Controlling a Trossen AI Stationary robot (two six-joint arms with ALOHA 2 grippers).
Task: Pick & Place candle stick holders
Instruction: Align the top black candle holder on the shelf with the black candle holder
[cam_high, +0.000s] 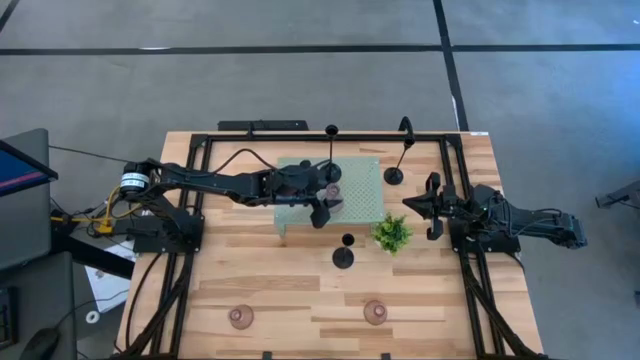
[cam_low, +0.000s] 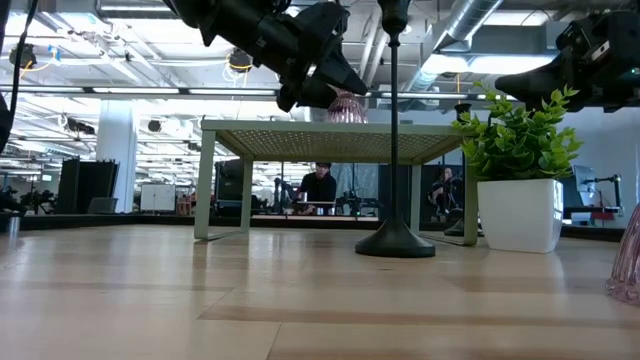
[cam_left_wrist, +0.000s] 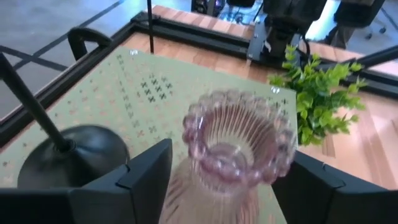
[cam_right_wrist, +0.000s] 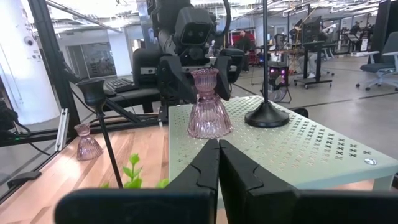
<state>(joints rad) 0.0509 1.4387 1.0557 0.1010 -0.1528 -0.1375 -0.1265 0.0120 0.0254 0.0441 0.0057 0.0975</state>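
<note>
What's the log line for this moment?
left gripper: open around pink holder | holder: standing on green tray | right gripper: shut, waiting

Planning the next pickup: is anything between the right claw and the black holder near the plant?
Yes. The plant stands between the shut right claw and that black holder on the table.

grey floor (cam_high: 300, 90), exposed ceiling ducts (cam_low: 470, 20)

table (cam_high: 270, 300): pale wood, smooth | pink holder (cam_left_wrist: 239, 152): ribbed glass (glossy) | tray (cam_right_wrist: 298, 146): matt, perforated
</note>
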